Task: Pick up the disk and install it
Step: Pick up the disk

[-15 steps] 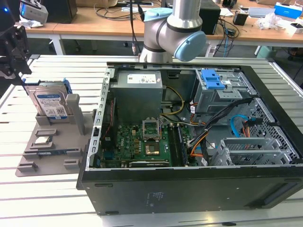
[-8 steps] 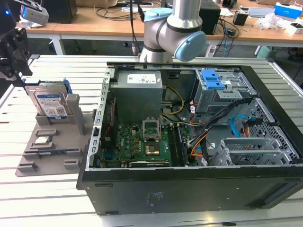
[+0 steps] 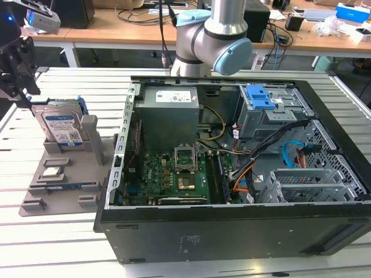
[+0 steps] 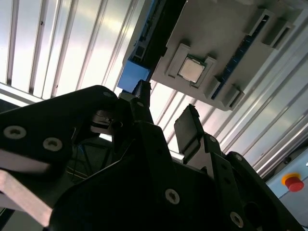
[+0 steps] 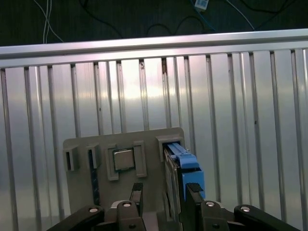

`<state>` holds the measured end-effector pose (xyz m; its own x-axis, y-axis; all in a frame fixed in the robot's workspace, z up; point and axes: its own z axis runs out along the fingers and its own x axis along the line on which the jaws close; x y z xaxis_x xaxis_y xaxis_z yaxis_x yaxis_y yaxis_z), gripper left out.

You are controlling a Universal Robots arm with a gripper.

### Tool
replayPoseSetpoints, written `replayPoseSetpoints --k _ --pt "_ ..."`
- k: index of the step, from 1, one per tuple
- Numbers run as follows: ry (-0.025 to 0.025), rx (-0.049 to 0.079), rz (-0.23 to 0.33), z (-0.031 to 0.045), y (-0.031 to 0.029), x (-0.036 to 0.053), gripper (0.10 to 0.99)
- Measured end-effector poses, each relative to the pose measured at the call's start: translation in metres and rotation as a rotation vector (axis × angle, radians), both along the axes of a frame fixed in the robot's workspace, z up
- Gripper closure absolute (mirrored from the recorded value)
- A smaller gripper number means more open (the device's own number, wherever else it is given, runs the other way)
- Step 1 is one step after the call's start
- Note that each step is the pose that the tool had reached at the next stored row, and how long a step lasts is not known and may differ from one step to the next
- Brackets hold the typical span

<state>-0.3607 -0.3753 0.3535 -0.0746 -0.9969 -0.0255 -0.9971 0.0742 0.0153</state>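
The disk (image 3: 61, 127) is standing on edge in a slot at one end of the grey holder (image 3: 64, 194), with its label facing out over the holder and its blue frame around the edges. It's not picked up yet.

The gripper (image 3: 26, 95) hangs just above the holder's disk slot, a bit off toward the side away from the case (image 3: 232, 237). Its fingers are spread apart with nothing between them.

In the first wrist view the disk (image 5: 185, 161) shows edge-on in the holder (image 5: 79, 183). One finger (image 5: 194, 192) sits over the blue frame and the other (image 5: 137, 192) over the bare plate beside the slot (can't tell if the first one touches the frame or just hovers).

The chip (image 5: 123, 159) lies flat in its own pocket on the holder, right next to the disk's slot. In the second wrist view it (image 4: 192, 67) shows past the fingertips (image 4: 187, 120).

The open case sits just beside the holder, both on the slatted table (image 3: 58, 243).
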Motion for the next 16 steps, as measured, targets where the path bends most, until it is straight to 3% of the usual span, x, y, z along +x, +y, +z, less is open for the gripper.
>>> replayPoseSetpoints --k 10,13,16 --pt "0.0000 0.000 0.000 -0.0084 0.0014 0.0004 0.608" --pt "-0.0001 0.000 0.000 -0.0089 0.0108 0.0029 0.608" --pt "0.0000 0.000 0.000 -0.0097 0.0164 0.0049 0.608"
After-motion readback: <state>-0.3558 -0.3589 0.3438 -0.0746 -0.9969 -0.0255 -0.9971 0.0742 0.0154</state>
